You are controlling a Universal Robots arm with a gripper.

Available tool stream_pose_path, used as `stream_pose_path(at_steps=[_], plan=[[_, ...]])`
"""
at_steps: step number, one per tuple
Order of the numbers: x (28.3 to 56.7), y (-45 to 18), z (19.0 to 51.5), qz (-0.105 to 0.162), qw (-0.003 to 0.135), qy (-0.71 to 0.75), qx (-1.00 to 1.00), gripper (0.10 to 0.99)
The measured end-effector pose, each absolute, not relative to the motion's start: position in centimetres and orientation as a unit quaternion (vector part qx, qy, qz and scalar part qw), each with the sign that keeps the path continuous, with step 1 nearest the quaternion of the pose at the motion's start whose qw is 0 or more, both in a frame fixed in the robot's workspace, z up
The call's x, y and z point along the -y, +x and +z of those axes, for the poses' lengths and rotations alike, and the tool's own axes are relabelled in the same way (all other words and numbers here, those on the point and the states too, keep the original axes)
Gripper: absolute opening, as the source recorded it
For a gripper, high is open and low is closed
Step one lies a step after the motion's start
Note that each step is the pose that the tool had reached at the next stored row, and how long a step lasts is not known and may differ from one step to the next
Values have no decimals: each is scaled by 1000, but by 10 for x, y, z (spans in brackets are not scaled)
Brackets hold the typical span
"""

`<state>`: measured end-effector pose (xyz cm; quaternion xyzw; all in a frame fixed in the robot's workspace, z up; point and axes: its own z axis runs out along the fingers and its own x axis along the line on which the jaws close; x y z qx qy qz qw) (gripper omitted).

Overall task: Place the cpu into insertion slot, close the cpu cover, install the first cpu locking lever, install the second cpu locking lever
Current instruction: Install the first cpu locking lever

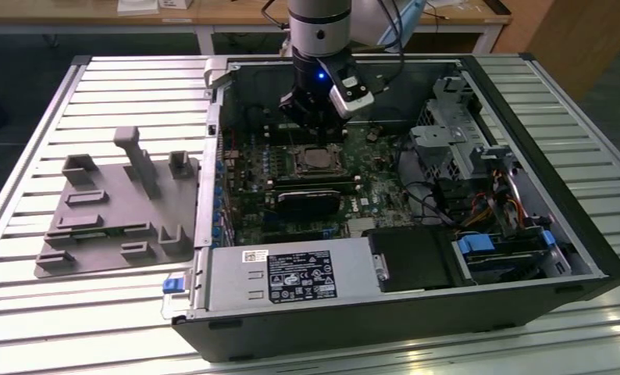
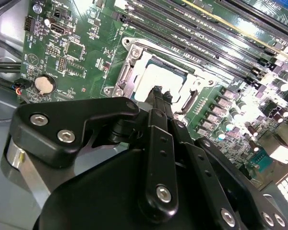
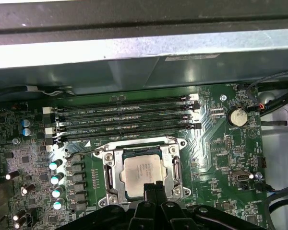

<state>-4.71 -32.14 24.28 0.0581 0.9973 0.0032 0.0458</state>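
Observation:
The cpu [image 3: 143, 170] lies flat in the insertion slot [image 3: 107, 196], its silver-grey top showing through the cut-out of the cpu cover [image 3: 111, 172], which lies down over it. A thin wire lever [image 3: 120, 143] runs along the socket's edge beside the memory slots. In both wrist views my gripper [image 3: 153, 188] hangs just over the near edge of the cpu, its black fingers pressed together and holding nothing. The exterior view shows the gripper [image 1: 312, 131] reaching down into the case right above the socket [image 1: 315, 160]. The second wrist view has the fingertips [image 2: 158, 93] at the edge of the chip [image 2: 156, 74].
Four long memory slots [image 3: 125, 119] run beside the socket, with a coin battery [image 3: 237, 116] near them. A black block [image 1: 310, 205] sits next to the socket, the power supply [image 1: 289, 277] and drive cages [image 1: 466, 148] crowd the case. A grey fixture [image 1: 112, 211] lies on the table.

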Motion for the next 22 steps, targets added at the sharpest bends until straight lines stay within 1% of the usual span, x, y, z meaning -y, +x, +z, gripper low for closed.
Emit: stream_pose_path(at_steps=[11, 22], plan=[[321, -51, 243, 3, 46, 58, -997, 102], [321, -87, 243, 3, 48, 58, -997, 102]])
